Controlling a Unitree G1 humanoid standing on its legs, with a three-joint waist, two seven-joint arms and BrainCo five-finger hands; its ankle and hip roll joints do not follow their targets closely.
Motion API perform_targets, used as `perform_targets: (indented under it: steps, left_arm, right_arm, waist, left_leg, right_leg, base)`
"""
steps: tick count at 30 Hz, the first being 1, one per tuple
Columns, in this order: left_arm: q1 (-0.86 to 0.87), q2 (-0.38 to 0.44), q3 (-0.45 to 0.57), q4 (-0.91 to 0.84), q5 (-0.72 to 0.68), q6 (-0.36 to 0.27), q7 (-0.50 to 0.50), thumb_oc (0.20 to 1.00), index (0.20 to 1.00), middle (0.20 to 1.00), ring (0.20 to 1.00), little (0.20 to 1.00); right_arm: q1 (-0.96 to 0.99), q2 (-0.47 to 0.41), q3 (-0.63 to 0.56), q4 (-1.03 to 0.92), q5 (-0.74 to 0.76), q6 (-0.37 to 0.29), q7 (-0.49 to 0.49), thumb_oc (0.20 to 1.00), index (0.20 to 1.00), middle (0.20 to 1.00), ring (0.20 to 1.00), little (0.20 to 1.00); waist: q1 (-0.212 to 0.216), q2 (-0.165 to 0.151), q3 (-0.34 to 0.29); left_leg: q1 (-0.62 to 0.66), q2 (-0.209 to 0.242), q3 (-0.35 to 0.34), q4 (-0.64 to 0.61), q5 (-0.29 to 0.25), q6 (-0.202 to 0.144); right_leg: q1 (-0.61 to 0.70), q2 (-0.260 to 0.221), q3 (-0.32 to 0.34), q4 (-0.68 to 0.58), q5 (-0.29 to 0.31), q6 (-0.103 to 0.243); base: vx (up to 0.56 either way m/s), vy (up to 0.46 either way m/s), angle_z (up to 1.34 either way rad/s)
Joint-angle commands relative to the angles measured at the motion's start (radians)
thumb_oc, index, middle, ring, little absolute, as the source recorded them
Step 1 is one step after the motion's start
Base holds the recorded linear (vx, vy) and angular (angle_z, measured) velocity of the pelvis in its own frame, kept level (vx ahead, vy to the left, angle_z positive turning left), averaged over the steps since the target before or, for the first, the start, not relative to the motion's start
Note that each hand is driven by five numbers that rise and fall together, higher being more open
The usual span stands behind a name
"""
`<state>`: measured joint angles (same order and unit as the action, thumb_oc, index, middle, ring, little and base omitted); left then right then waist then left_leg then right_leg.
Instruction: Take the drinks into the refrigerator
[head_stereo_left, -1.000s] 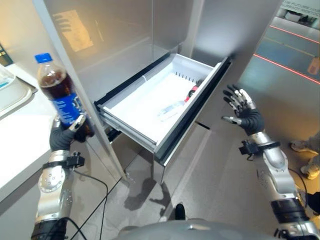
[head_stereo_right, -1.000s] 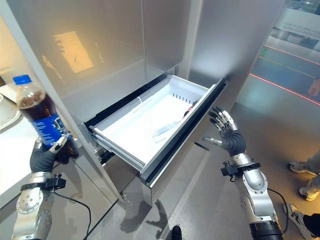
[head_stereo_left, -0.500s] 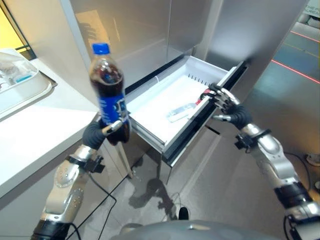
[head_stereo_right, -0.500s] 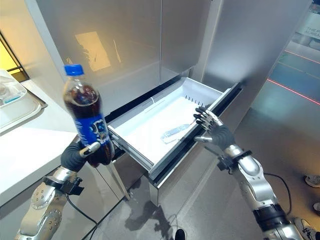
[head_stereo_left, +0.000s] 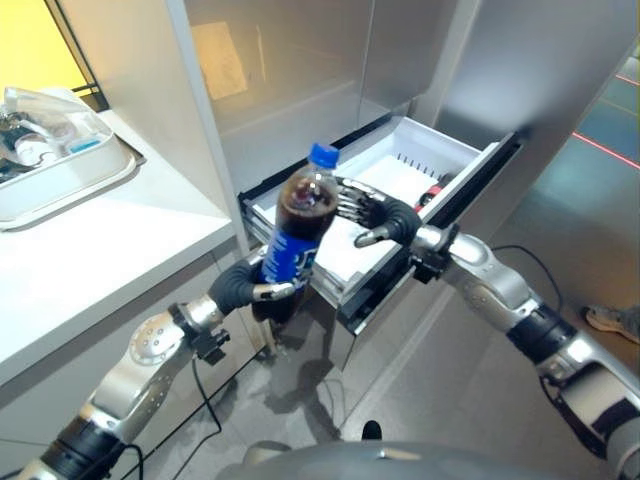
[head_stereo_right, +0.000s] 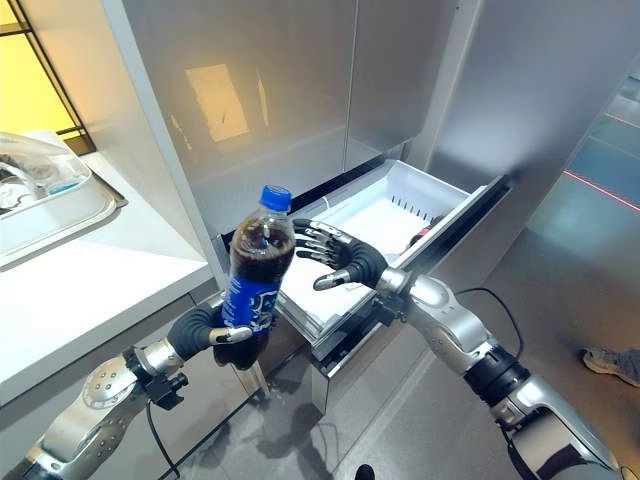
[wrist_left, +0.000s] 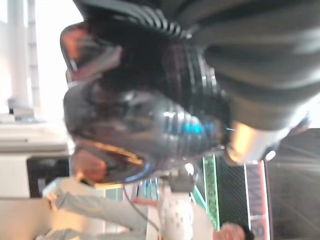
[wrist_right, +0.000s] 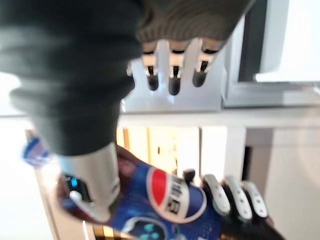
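A dark cola bottle (head_stereo_left: 293, 247) with a blue cap and blue label is tilted in front of the open white refrigerator drawer (head_stereo_left: 455, 165). My left hand (head_stereo_left: 250, 289) is shut on its lower part from below; its dark base shows in the left wrist view (wrist_left: 135, 125). My right hand (head_stereo_right: 345, 262) is open with fingers (wrist_right: 172, 75) spread, right beside the bottle's shoulder and neck; I cannot tell if it touches. The label (wrist_right: 172, 195) shows past that hand in the right wrist view. A small red item (head_stereo_left: 436, 189) lies in the drawer.
Steel refrigerator doors (head_stereo_left: 300, 60) rise above the drawer. A white counter (head_stereo_left: 110, 250) at the left carries a white tray (head_stereo_left: 75, 180) of small things. A person's shoe (head_stereo_left: 610, 320) rests on the grey floor at the right.
My left hand has carried the bottle right, to the drawer's near corner, tilting it. My right hand left the drawer front and swung left to the bottle. The camera also shifted.
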<state>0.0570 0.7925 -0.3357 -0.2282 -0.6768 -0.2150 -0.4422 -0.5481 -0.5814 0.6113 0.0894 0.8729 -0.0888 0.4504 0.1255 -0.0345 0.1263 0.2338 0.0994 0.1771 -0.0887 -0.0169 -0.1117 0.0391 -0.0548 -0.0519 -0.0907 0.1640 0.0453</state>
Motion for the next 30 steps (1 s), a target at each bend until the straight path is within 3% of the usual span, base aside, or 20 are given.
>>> perform_targets:
  steps: [1, 15, 28, 29, 30]
  left_arm:
    - [-0.143, -0.005, -0.014, -0.088, -0.003, -0.088, -0.002, 0.2, 0.2, 0.2, 0.2, 0.2]
    - [-0.16, -0.038, -0.021, -0.057, 0.057, -0.097, 0.023, 0.2, 0.2, 0.2, 0.2, 0.2]
    - [-0.167, -0.057, -0.017, -0.036, 0.071, -0.102, 0.03, 0.2, 0.2, 0.2, 0.2, 0.2]
    - [-0.167, -0.061, -0.018, -0.032, 0.074, -0.102, 0.031, 0.2, 0.2, 0.2, 0.2, 0.2]
    - [-0.166, -0.064, -0.017, -0.032, 0.074, -0.101, 0.031, 0.2, 0.2, 0.2, 0.2, 0.2]
  right_arm:
    - [-0.117, 0.014, 0.03, -0.01, 0.068, -0.021, 0.012, 1.0, 1.0, 1.0, 1.0, 1.0]
    - [-0.136, 0.115, 0.122, -0.088, 0.139, 0.044, 0.065, 1.0, 1.0, 1.0, 1.0, 1.0]
    - [-0.161, 0.155, 0.177, -0.223, 0.247, 0.079, 0.11, 1.0, 1.0, 1.0, 1.0, 1.0]
    - [-0.162, 0.164, 0.175, -0.227, 0.253, 0.076, 0.11, 0.686, 0.686, 0.686, 0.686, 0.686]
    - [-0.164, 0.169, 0.176, -0.233, 0.255, 0.074, 0.109, 0.282, 0.282, 0.282, 0.282, 0.282]
  waist:
    - [0.009, 0.007, -0.016]
    - [0.017, 0.007, -0.003]
    - [0.023, 0.005, 0.002]
    - [0.024, 0.005, 0.003]
    - [0.024, 0.007, 0.003]
  left_leg:
    - [-0.021, -0.078, -0.05, 0.002, -0.052, 0.098]
    - [-0.041, -0.081, -0.062, 0.001, -0.045, 0.098]
    - [-0.04, -0.079, -0.065, 0.001, -0.044, 0.099]
    - [-0.04, -0.078, -0.064, 0.001, -0.044, 0.099]
    - [-0.041, -0.078, -0.064, 0.001, -0.044, 0.099]
  right_leg:
    - [0.035, -0.033, -0.018, 0.138, -0.146, 0.062]
    - [0.033, -0.04, -0.029, 0.126, -0.133, 0.064]
    - [0.029, -0.038, -0.031, 0.132, -0.138, 0.061]
    - [0.028, -0.038, -0.031, 0.134, -0.139, 0.06]
    - [0.027, -0.038, -0.032, 0.135, -0.14, 0.06]
  base:
    - [0.0, 0.0, 0.0]
    - [0.0, 0.0, 0.0]
    - [0.0, 0.0, 0.0]
    - [0.0, 0.0, 0.0]
    - [0.0, 0.0, 0.0]
